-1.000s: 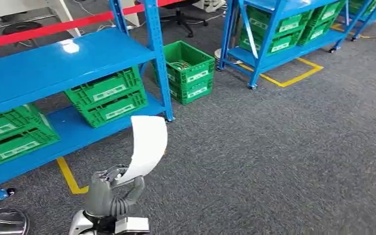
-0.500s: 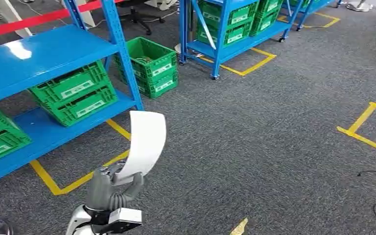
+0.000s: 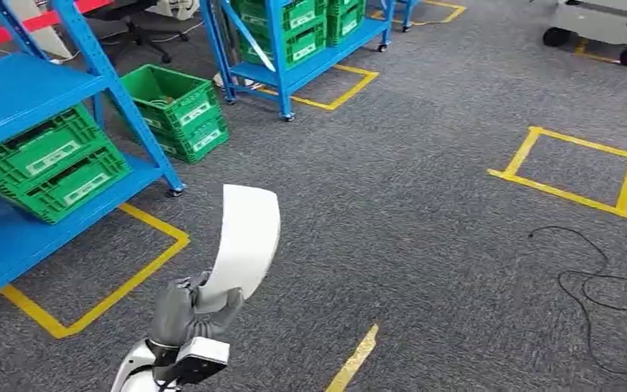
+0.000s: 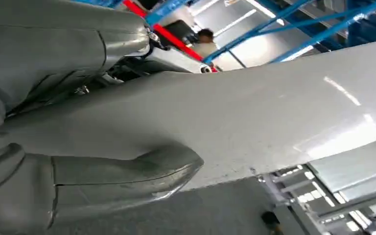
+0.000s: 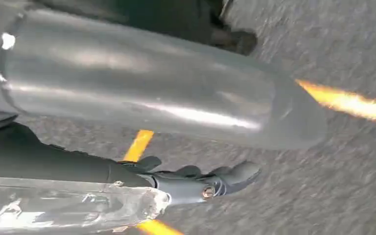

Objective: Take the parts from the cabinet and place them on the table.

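Note:
A white curved panel part (image 3: 245, 241) stands upright over the grey carpet, low and left of centre in the head view. My left hand (image 3: 188, 310) grips its lower end. In the left wrist view the part (image 4: 254, 117) runs across the picture as a pale sheet, with my grey thumb (image 4: 127, 171) pressed on one face. My right hand (image 5: 78, 161) hangs over the carpet holding nothing, its thick grey thumb (image 5: 142, 83) apart from the darker fingers (image 5: 196, 178).
A blue shelf rack (image 3: 24, 90) with green crates (image 3: 49, 163) stands at the left. Stacked green crates (image 3: 180, 110) sit on the floor beside a second blue rack (image 3: 294, 41). Yellow tape marks a square (image 3: 575, 167). A black cable (image 3: 604, 294) lies at the right.
The whole picture has shifted left, so the camera has turned right, away from the blue rack. The white part stays in my left hand in the same pose.

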